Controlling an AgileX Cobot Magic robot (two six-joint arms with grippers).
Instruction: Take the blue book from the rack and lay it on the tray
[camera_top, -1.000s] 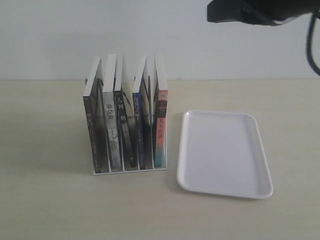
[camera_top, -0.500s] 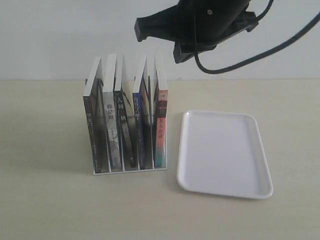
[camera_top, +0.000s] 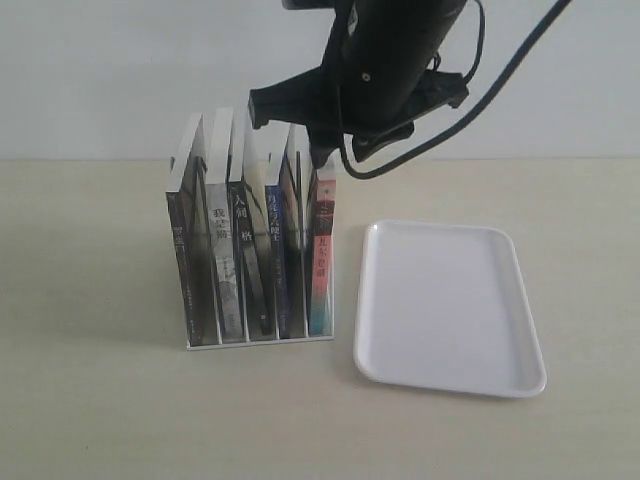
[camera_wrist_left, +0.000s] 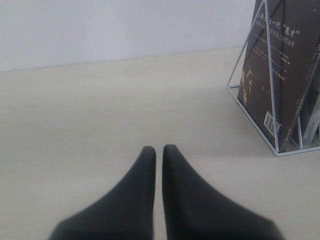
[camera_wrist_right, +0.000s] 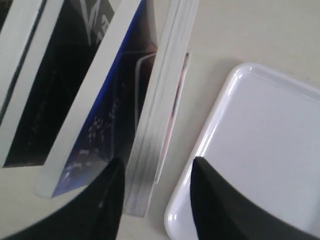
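- Locates blue book upright in rack, fourth slot from left, with tray near on bench.
- Registers right claw spread wide, empty, above the books.
- Registers left claw pressed together, empty.

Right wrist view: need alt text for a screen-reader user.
The open right tool hangs over the top edges of upright books, its dark fingers framing a pink-covered book, with the blue book next to it. A white tray lies beside them on the pale table.
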